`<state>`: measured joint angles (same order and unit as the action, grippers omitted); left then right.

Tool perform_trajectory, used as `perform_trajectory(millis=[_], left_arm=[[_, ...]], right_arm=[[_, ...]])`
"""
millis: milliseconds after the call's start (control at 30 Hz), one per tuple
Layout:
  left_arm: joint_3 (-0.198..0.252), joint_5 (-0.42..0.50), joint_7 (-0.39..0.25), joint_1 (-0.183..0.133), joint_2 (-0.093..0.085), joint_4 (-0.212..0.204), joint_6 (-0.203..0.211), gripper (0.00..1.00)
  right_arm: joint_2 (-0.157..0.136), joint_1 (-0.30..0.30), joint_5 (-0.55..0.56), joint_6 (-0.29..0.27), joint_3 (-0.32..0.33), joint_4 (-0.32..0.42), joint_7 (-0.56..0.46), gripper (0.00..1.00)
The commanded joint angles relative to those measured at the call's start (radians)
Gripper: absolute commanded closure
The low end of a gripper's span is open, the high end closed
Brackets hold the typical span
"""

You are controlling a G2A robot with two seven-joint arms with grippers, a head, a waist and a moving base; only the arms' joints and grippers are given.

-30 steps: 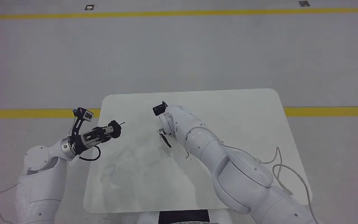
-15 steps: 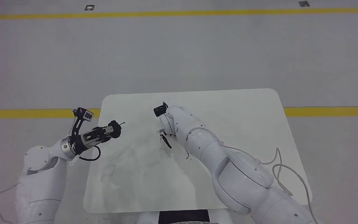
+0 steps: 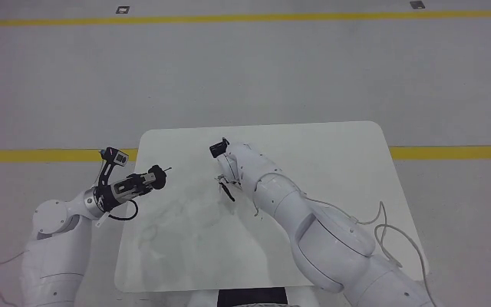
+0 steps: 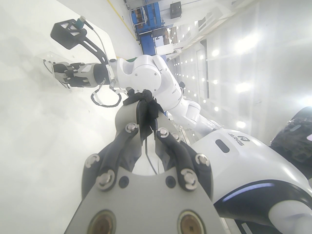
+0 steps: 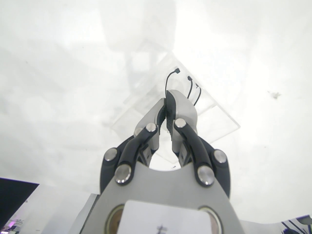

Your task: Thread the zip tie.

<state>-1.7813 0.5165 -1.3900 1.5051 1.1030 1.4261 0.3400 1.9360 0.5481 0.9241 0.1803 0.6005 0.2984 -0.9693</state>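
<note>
**Not yet threaded: two grasps made, tail and head well apart**

Early in the task, judging by the layout. Done: a grasp on each side.

- On the right gripper, fingers clenched on one black zip tie. Down low at the desk, toward 10 o'clock from its middle.
- On the left gripper, fingers clenched on a bulky, bunched black bundle. Held raised over the 9 o'clock edge of the desk, with a short tip poking out toward 2 o'clock.

Well apart from each other. No tail near any head, and no loop closed anywhere.

Left to do, by this reading:
- bringing the two held pieces together;
- lining a tail up with a head's slot;
- pushing it through and pulling it snug.

As for containers, just one: a clear acrylic tray, flat on the desk beneath the right gripper. Inside, three black ties side by side, heads pointing away from the fingers. Of these, one in the grasp and two spare zip ties just beside it, untouched. Cannot tell whether the grasped one is lifted clear of the tray or resting in it.
</note>
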Motion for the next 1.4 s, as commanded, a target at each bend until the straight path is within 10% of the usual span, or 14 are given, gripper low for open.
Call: perform_trajectory(millis=[0,633,933,1167,1367], left_arm=[[0.0,0.0,0.0,0.0,0.0,0.0,0.0,1.0],[0.0,0.0,0.0,0.0,0.0,0.0,0.0,1.0],[0.0,0.0,0.0,0.0,0.0,0.0,0.0,1.0],[0.0,0.0,0.0,0.0,0.0,0.0,0.0,1.0],[0.0,0.0,0.0,0.0,0.0,0.0,0.0,1.0]], right_arm=[[-0.005,-0.007,-0.011,-0.026,0.011,0.002,-0.008,1.0],[-0.15,-0.02,-0.197,-0.192,0.234,0.125,-0.009,1.0],[-0.262,0.149,-0.147,-0.129,0.366,0.482,-0.086,1.0],[-0.338,0.417,-0.153,-0.115,0.535,0.906,-0.054,1.0],[-0.355,0.506,-0.2,-0.173,0.565,1.028,-0.042,1.0]])
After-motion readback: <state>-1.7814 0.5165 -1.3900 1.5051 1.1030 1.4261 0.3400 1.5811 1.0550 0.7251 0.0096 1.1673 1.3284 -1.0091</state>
